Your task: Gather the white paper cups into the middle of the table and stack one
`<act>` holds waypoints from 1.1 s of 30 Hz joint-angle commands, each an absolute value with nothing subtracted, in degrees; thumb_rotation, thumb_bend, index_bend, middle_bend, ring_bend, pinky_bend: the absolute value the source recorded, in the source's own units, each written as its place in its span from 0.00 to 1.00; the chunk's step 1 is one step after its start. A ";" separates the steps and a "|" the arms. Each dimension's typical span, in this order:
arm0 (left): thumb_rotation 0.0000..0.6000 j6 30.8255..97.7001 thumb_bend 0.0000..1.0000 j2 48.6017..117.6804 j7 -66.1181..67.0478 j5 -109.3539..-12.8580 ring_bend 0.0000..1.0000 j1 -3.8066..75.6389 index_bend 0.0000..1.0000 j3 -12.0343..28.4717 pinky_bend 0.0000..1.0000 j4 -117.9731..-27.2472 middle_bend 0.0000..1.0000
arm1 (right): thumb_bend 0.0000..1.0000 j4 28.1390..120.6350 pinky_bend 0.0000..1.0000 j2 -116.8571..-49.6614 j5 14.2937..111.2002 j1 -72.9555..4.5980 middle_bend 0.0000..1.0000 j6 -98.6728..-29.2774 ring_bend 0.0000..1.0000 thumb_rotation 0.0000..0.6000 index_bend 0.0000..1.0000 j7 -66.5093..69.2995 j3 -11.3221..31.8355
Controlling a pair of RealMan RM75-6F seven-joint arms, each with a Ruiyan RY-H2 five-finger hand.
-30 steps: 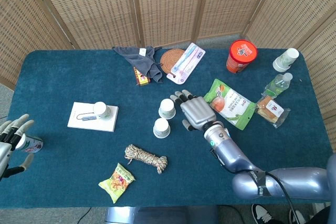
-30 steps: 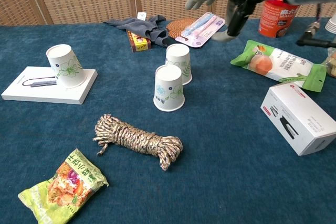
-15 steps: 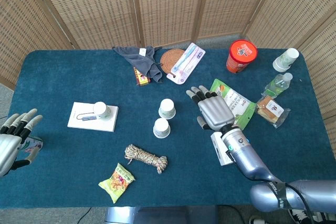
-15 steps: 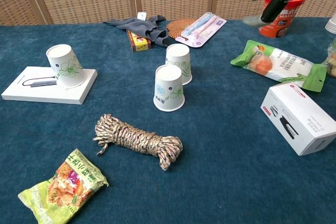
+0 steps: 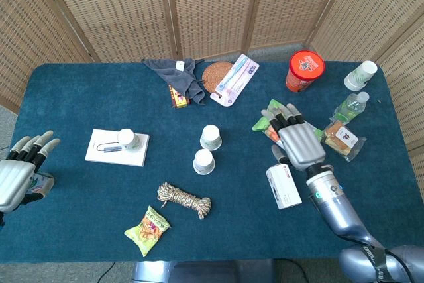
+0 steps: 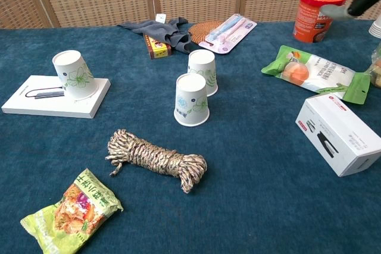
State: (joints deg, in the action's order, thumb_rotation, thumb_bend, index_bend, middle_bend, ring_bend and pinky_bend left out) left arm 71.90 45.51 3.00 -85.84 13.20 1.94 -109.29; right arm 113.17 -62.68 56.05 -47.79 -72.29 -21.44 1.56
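Clutter all around my blue table [image 5: 99, 97].
I see rope coil [image 6: 158, 159] beside snack bag [image 6: 71, 209]; white box [image 6: 339, 141] near green pouch [image 6: 324, 74].

Two white paper cups [image 5: 211, 137] [image 5: 204, 162] are set mouth-down mid-table, just beside each other. A 3rd white paper cup [image 5: 127, 140] is set mouth-down on a white flat box [image 5: 106, 152] to the left; a 4th white paper cup [image 5: 360, 75] is stood at the far right corner. A coiled braided rope [image 5: 183, 200] is laid nearer, w/ a white carton box [image 5: 283, 186] to the right.
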 commanded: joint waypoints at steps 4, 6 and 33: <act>1.00 70.62 0.47 46.10 3.06 -84.70 0.00 14.35 0.00 2.51 0.00 -108.94 0.00 | 0.50 110.23 0.03 -61.43 61.12 -42.89 0.00 -72.86 0.00 1.00 0.02 -16.73 0.92; 1.00 70.51 0.47 46.31 3.04 -84.47 0.00 14.56 0.00 2.65 0.00 -108.77 0.00 | 0.50 109.53 0.02 -61.37 62.01 -41.80 0.00 -72.90 0.00 1.00 0.03 -15.73 0.96; 1.00 62.51 0.47 51.41 2.41 -80.24 0.00 21.43 0.00 4.86 0.00 -103.48 0.00 | 0.49 107.53 0.00 -60.59 68.29 -28.81 0.00 -76.91 0.00 1.00 0.03 -12.45 2.50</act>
State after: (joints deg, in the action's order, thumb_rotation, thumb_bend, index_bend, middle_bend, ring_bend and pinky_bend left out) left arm 63.17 50.88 2.52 -80.57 20.82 4.63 -104.01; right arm 107.44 -60.64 68.12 -28.99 -76.75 -12.53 2.45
